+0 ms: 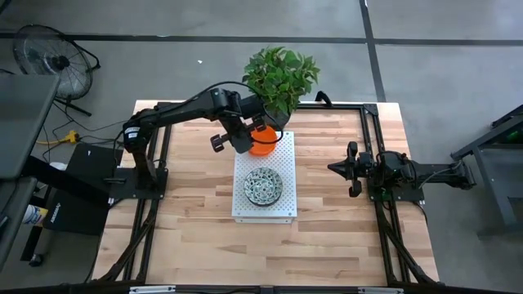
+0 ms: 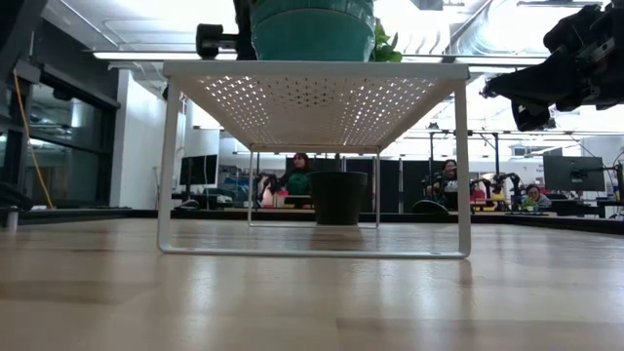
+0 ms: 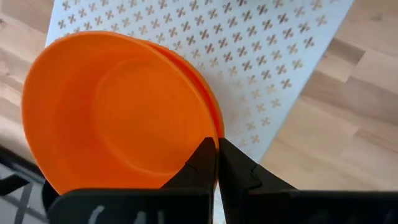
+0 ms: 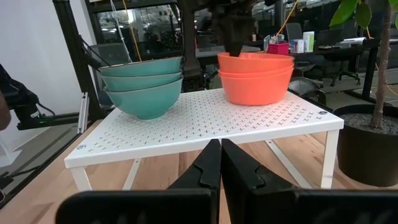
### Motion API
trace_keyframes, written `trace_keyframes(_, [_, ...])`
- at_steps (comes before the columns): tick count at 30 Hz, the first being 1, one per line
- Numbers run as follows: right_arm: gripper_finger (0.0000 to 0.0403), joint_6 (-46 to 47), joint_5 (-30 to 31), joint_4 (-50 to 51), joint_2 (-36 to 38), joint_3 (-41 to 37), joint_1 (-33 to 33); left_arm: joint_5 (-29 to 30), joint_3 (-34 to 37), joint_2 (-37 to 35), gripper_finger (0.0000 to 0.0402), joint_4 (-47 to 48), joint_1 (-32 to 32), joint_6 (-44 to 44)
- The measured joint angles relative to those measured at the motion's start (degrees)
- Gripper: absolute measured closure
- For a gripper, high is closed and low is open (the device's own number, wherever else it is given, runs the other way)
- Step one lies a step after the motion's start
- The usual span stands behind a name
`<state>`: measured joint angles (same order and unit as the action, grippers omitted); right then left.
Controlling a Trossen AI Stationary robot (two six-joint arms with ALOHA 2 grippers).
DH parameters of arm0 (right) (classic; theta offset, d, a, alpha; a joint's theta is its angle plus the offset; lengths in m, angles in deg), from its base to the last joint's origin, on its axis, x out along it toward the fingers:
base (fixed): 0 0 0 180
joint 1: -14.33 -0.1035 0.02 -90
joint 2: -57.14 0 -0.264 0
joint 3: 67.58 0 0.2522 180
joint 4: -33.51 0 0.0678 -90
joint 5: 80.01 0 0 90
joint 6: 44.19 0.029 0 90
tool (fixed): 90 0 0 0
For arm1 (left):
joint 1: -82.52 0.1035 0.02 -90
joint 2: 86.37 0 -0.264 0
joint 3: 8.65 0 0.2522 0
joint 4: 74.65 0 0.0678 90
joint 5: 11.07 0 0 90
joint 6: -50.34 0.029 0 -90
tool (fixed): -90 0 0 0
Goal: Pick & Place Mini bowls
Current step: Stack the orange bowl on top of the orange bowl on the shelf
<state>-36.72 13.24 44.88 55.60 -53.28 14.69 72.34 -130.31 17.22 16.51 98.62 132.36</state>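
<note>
1. Shelf first: the white perforated rack (image 1: 284,204) stands mid-table.
2. Patterned bowls (image 1: 264,185) sit stacked on it, teal outside in the right wrist view; orange bowls (image 4: 255,76) are stacked at its far end, near the plant (image 1: 280,75).
3. Left gripper (image 3: 217,155) pinches the top orange bowl's rim, fingers nearly together.
4. Light, stiff and probably slick, so the rim is the grip.
5. Right gripper (image 4: 220,163) waits off to the side, fingers together, empty.

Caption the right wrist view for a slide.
Stacked orange bowls and stacked patterned bowls on a white perforated rack.
</note>
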Motion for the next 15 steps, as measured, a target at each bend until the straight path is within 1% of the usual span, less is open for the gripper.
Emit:
trace_keyframes(5, [0.0402,0.0,0.0,0.0,0.0,-0.01,-0.01,-0.19,-0.02,0.28,0.0401,0.51,-0.84,-0.83])
trace_keyframes(11, [0.0402,0.0,0.0,0.0,0.0,0.0,-0.01,5.45,-0.15,1.11,0.0401,0.11,-3.97,-1.0])
trace_keyframes(15, [0.0402,0.0,0.0,0.0,0.0,0.0,-0.02,7.15,-0.14,1.14,0.0397,-0.61,-5.25,-1.01])
